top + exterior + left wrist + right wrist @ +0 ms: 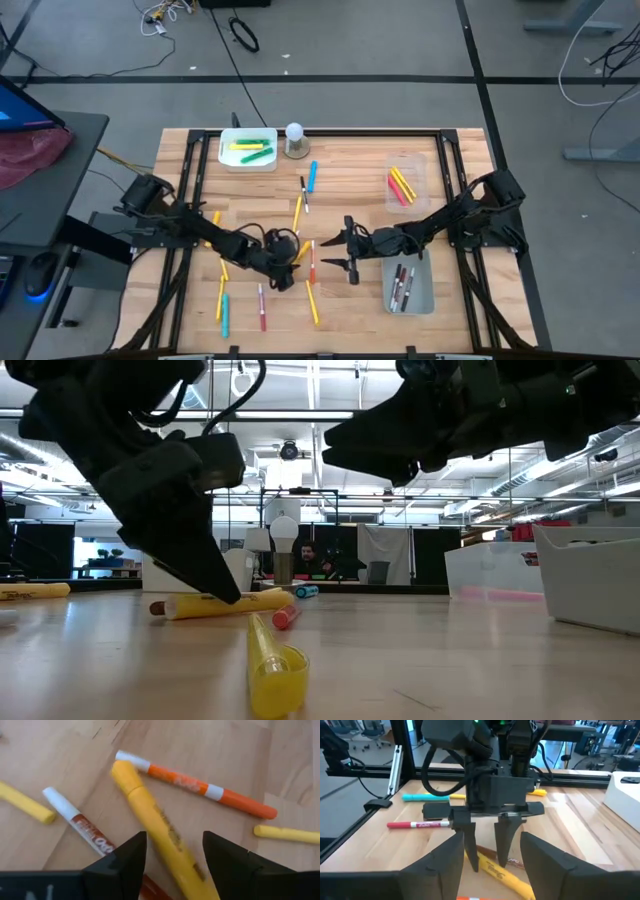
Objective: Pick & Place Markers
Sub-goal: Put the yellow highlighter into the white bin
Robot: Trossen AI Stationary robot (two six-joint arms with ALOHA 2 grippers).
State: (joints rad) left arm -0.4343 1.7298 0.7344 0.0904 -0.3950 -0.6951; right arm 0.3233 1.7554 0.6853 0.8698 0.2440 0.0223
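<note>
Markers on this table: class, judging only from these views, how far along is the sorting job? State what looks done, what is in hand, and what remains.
Done: yellow and green markers lie in the white bin, red and yellow ones in the clear bin, dark-capped ones in the grey tray.
In hand: the left gripper stands open astride a yellow marker on the table, not yet lifted; the right gripper waits open beside it.
Left: many loose markers, including a blue one.

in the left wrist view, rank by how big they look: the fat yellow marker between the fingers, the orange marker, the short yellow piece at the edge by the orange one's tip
1. Fat yellow marker, longest and thickest, though nearest the camera.
2. Orange marker, thinner.
3. Short yellow piece, smallest, but cut off by the picture's edge, so its full length is unsure.
</note>
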